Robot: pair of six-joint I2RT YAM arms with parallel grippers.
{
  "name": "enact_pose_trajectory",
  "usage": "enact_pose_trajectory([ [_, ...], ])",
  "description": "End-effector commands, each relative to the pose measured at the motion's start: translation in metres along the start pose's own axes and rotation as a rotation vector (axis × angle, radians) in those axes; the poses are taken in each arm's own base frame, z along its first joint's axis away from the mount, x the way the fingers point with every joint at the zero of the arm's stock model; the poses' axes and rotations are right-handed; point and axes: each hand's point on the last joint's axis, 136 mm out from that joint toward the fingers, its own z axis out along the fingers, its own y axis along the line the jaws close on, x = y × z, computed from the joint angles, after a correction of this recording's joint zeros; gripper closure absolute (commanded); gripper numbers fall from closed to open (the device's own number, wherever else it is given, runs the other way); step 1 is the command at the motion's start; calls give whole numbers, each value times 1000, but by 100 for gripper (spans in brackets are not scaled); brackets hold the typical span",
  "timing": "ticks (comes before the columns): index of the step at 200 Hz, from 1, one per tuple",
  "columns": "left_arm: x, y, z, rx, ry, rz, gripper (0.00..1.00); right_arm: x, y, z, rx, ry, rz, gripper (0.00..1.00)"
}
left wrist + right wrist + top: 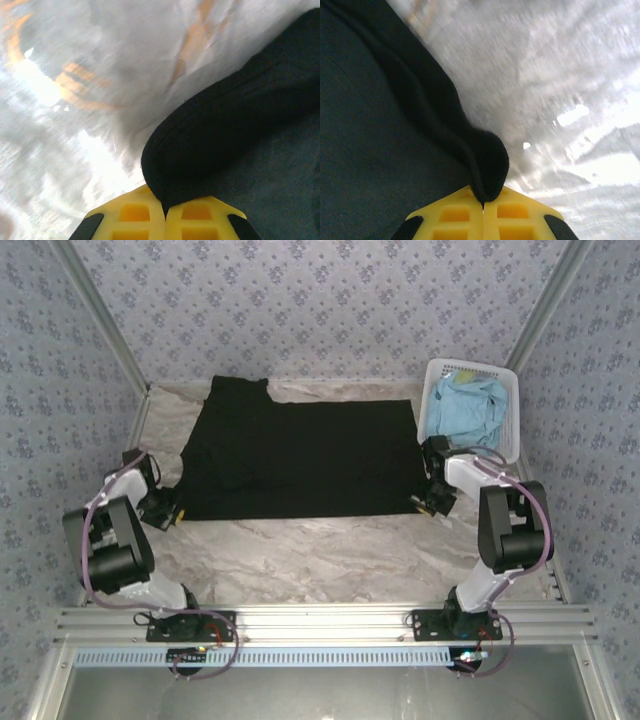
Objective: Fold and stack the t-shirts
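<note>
Two-arm grasp on a spread garment. The left gripper (165, 210) is closed on a rolled edge of the black t-shirt (300, 455), the hem fold pinched between its yellow pads. The right gripper (483, 202) is likewise clamped on a bunched corner of the same hem. The shirt lies flat on the marbled table (320, 550), spanning the gap between the two tools and extending away beyond their fingertips. The light blue t-shirt (465, 405) sits crumpled in the white basket (510, 380), just beyond and outboard of the right gripper.

Handling, by judgement: the fabric is light, limp and compliant. It will drape and sag between the grips rather than hold a shape, and it may drag on the table surface. The doubled hem at each corner is the sound place to hold, being thicker and less prone to slip than a single layer. Uneven lifting by the two arms would likely skew the fold line.
</note>
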Motion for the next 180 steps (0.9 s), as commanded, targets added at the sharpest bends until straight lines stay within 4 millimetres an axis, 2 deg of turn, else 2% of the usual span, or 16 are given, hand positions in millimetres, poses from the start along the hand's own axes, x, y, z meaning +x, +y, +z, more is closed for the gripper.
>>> enact_pose_trajectory([
  [1,18,43,-9,-110,-33,-83,100,33,-39,-6,134,73,77,100],
  [37,37,76,-18,-179,-44,-121,100,72,-56,-11,144,161,114,100],
  [53,38,85,-23,-215,-60,-121,100,89,-61,-13,139,194,144,100],
  [70,38,89,-29,-235,-73,-127,100,101,-64,-14,124,216,180,100],
  [81,37,88,-34,-235,-79,-134,100,101,-65,-16,120,208,190,100],
  [85,36,86,-36,-232,-83,-133,100,100,-65,-17,117,200,189,95],
  [96,34,78,-43,-225,-100,-126,86,93,-63,-24,112,162,180,82],
  [113,26,59,-56,-191,-154,-102,56,76,-59,-43,113,72,151,65],
  [126,18,38,-67,-148,-214,-66,45,64,-52,-59,100,0,123,58],
  [138,16,16,-72,-100,-235,-20,44,53,-36,-72,37,-65,67,53],
  [150,25,-14,-68,-10,-191,51,45,45,-7,-82,-87,-116,-19,45],
  [166,54,-49,-52,107,-66,141,46,46,49,-91,-347,-115,-170,40],
  [180,83,-62,-37,139,40,182,46,52,96,-112,-577,-120,-285,39],
])
